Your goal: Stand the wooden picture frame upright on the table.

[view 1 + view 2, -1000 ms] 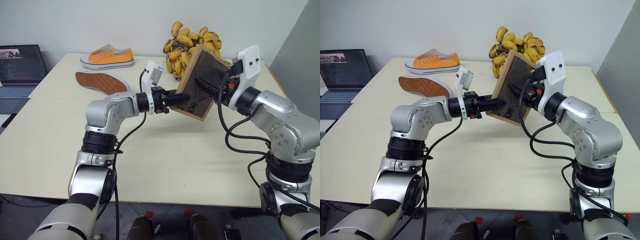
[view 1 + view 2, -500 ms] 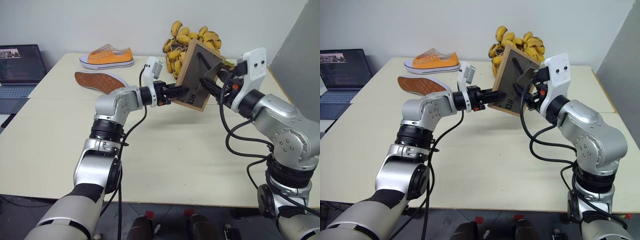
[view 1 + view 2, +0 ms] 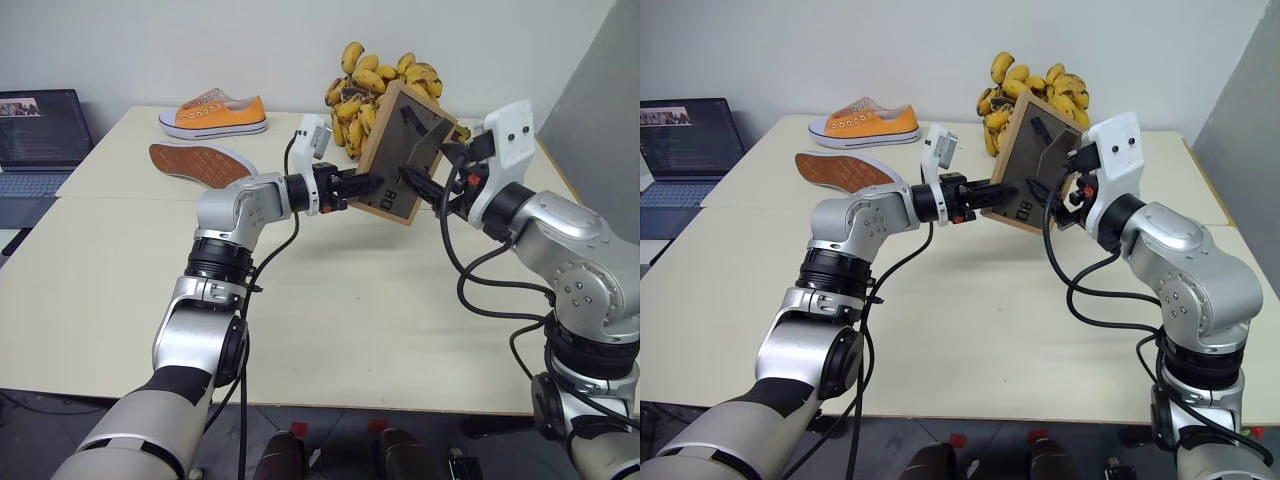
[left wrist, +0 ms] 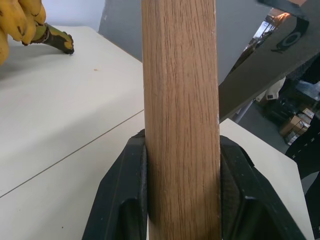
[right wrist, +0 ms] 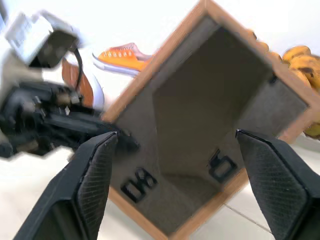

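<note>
Frame: wooden picture frame [image 3: 402,152] held in the air above the far part of the table [image 3: 330,310], tilted, dark back panel facing near, easel flap swung out.
Left gripper [image 3: 362,186]: clamped on the frame's left wooden edge.
Right gripper [image 3: 1052,195]: spread wide at the back panel, grasping nothing.
Neighbours: bananas [image 3: 375,82] just behind.
Risk: single edge grip likely to let the frame pivot or slip; flap could fold on set-down, tipping the frame flat.
</note>
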